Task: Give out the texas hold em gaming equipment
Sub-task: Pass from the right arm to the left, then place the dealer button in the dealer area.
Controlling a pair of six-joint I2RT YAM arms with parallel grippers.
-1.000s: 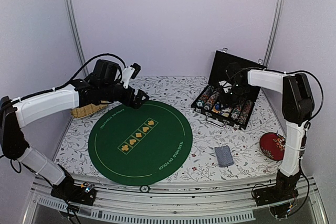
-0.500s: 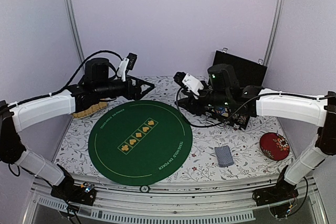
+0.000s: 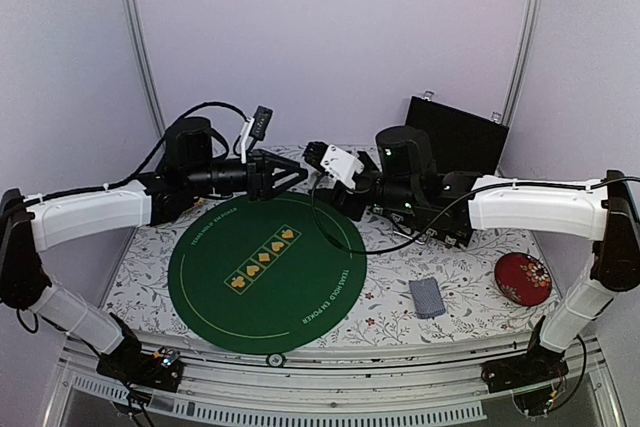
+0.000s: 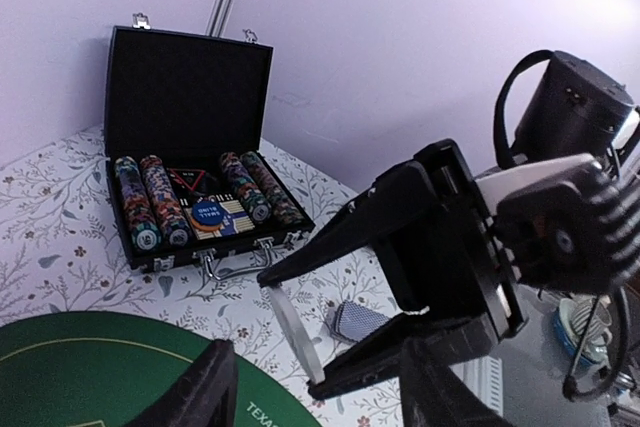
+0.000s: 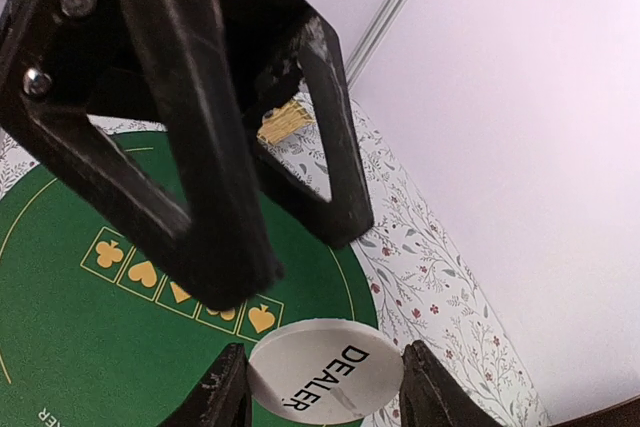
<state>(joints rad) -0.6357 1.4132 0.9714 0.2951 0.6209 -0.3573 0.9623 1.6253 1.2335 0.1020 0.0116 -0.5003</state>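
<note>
**A:** Why is the right tool (image 3: 312, 154) hanging out over the far rim of the green mat (image 3: 265, 267)?

**B:** I'm reading it as a hand-off. It's pinching the white dealer button (image 5: 322, 377) by its edges and offering it toward the left tool (image 3: 293, 173). That one is closing its fingers, with nothing between them. It's close, but not touching as far as I can tell.

**A:** How are the arms posing?

**B:** Both are reaching inward, stretched nearly level, with the tools pointing nose to nose above the table (image 3: 400, 257).

**A:** And the rest of the set?

**B:** The chips (image 4: 160, 209) are sitting in rows in the open case (image 4: 190, 97). The card deck (image 3: 427, 297) is lying back-up on the table, right of the mat.
</note>
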